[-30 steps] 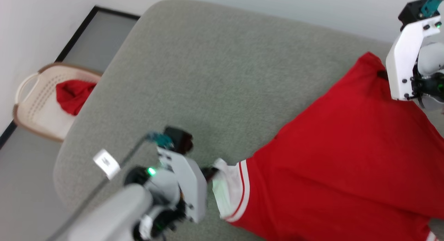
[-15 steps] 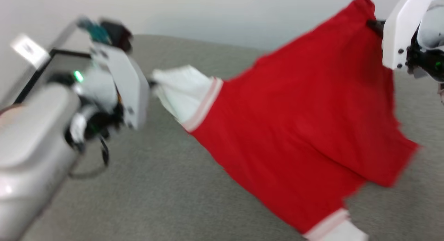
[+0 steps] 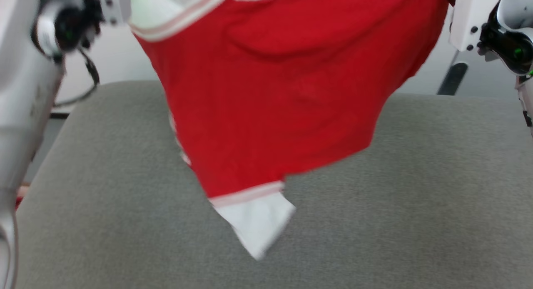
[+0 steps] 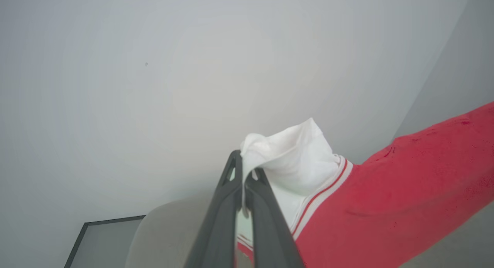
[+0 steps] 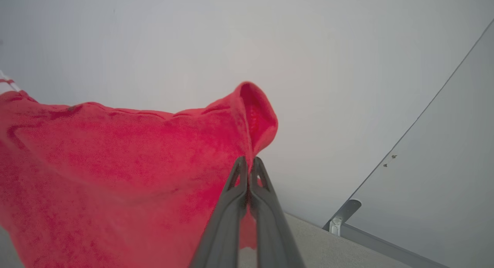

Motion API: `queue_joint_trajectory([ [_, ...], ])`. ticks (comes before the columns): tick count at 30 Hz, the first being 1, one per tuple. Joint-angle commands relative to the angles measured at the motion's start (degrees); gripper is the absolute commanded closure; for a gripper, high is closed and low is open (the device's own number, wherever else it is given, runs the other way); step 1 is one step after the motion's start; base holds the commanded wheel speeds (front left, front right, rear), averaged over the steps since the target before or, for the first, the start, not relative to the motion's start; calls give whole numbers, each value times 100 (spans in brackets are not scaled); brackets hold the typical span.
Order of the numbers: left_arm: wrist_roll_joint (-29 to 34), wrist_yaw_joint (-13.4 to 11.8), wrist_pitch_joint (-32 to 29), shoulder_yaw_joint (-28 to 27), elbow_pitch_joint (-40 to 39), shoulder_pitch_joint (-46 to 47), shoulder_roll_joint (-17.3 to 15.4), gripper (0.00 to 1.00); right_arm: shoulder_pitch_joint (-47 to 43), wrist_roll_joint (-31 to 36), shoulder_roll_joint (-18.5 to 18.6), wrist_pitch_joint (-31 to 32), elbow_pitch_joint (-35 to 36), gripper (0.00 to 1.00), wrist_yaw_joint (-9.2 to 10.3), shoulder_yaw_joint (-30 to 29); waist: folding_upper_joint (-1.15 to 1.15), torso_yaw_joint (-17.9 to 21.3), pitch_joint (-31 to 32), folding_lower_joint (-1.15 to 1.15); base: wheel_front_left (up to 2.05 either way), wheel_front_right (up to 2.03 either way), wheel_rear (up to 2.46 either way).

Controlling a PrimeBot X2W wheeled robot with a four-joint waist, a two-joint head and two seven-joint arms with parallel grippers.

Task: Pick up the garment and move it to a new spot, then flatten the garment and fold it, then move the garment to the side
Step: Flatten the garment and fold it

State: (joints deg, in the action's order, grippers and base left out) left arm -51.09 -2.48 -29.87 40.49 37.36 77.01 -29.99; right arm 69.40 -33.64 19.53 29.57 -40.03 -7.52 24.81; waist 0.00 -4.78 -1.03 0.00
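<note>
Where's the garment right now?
Head view: the garment hangs over the grey cushion, stretched between left gripper on its white sleeve and right gripper on a red corner.

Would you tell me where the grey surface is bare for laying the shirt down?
Bare grey surface lies right and left of the dangling white sleeve. The middle is crowded: the garment hangs there from the left gripper and right gripper.

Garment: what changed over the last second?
The left gripper and right gripper raised the garment off the grey cushion; it now hangs spread between them, one white sleeve dangling. Unchanged: both shut on it, left on the other sleeve, right on a red edge.
</note>
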Motion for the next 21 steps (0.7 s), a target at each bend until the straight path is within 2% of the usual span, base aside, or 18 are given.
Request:
queue_joint_trajectory([
  [1,74,22,89,-13,111,120,47,100,63,59,-32,-38,-23,100,6,-27,0,186,109,0,0,0,0],
  [6,138,108,642,-156,822,743,329,100,191,134,-210,-146,-89,100,6,-113,0,343,109,0,0,0,0],
  [9,189,253,921,-183,1294,1114,501,100,261,147,-306,-191,-132,100,6,-139,0,412,67,0,0,0,0],
  [14,243,390,1236,-203,1606,1419,586,100,381,178,-348,-230,-125,100,6,-191,0,465,-130,0,0,0,0],
  [21,311,565,1844,-272,2062,1913,635,100,715,366,-466,-577,-161,100,6,-316,0,594,-820,0,0,0,0],
])
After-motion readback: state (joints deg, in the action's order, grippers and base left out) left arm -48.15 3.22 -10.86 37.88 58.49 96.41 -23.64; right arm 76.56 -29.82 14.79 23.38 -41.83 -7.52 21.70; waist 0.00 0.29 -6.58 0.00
